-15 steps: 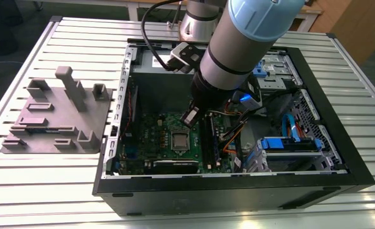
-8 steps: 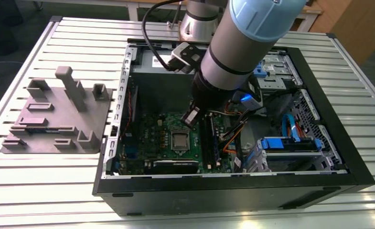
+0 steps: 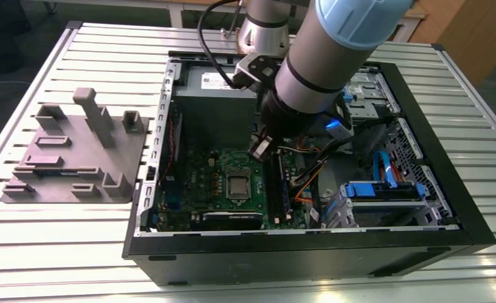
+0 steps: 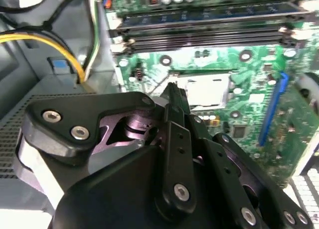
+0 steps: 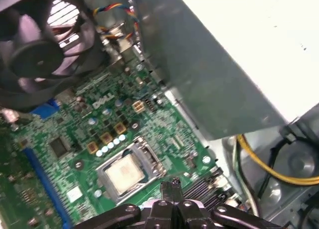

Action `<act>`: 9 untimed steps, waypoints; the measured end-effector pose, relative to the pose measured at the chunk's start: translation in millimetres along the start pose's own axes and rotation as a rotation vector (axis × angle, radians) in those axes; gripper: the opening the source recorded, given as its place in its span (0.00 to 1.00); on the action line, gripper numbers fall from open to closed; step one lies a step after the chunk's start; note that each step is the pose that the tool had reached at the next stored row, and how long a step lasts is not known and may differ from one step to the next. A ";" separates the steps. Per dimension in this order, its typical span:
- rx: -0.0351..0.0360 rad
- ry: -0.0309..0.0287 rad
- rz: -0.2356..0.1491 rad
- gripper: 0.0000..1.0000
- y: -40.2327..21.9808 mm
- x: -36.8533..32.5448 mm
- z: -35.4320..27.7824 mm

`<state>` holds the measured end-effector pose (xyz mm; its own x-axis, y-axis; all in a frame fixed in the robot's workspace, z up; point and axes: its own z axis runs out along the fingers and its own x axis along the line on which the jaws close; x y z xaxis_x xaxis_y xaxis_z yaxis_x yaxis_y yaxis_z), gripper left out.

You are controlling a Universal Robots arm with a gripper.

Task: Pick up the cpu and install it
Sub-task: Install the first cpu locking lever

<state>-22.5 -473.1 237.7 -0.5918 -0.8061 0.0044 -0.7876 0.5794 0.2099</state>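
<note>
Slatted metal bench carries open PC case. Gripper hovers over green motherboard, fingers pressed together, holding nothing. Cpu sits in socket, just beside fingertips.

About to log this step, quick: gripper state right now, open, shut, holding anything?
Gripper: shut, fingertips pressed together with nothing visible between them, above the motherboard near the cpu, which sits in its socket.

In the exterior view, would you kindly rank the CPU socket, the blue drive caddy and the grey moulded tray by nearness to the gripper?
1. CPU socket, just below the gripper on the motherboard.
2. Blue drive caddy, toward the view's right, inside the case.
3. Grey moulded tray, outside the case, at the view's left.
</note>
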 end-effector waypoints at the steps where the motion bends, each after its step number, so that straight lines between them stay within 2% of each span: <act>1: 0.0000 -0.0001 0.000 0.10 1.4 -2.2 0.3; 4: 0.0000 0.0001 0.000 0.10 2.2 -5.8 0.4; 9: 0.0000 0.0001 0.000 0.10 -2.3 -10.2 -0.6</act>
<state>-14.6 -466.2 237.7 -0.5918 -0.8061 0.0045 -0.7876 0.5793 0.2098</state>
